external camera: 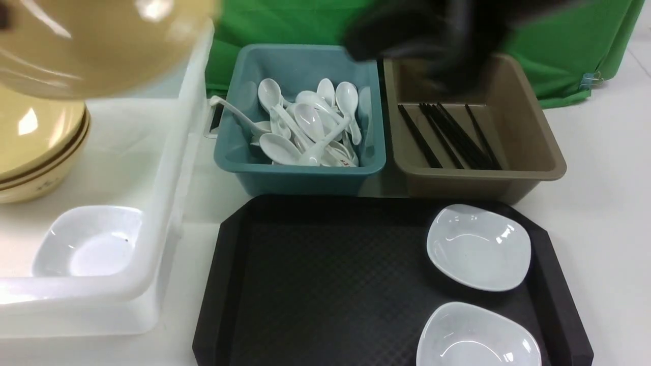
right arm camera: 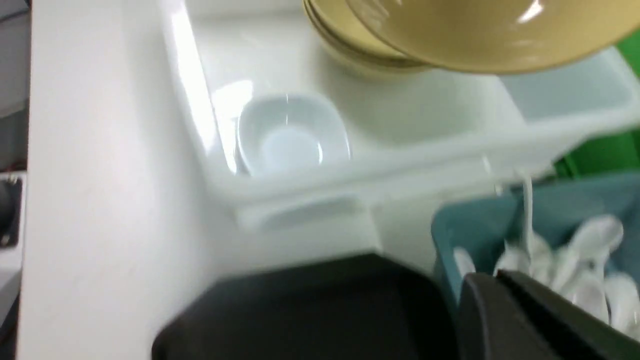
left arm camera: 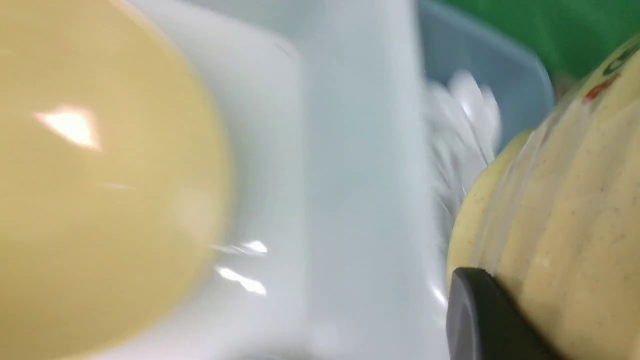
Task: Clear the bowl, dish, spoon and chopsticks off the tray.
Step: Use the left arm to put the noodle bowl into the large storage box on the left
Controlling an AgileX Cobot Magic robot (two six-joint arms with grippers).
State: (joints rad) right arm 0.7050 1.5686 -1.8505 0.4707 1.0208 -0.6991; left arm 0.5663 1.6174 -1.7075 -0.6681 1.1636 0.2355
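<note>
Two white dishes are seen on the tray. The bowl is gripped by the left pincer over the white tub, far left; the right pincer is shut.

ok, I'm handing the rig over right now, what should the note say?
Left pincer: shut on the bowl, held in the air over the white tub, near the stacked bowls.
Right pincer: blurred over the brown tub; shut.
Done: spoons lie in the blue tub, chopsticks in the brown tub; none on the tray.
To do: set the bowl down, then clear two white dishes off the tray.
</note>
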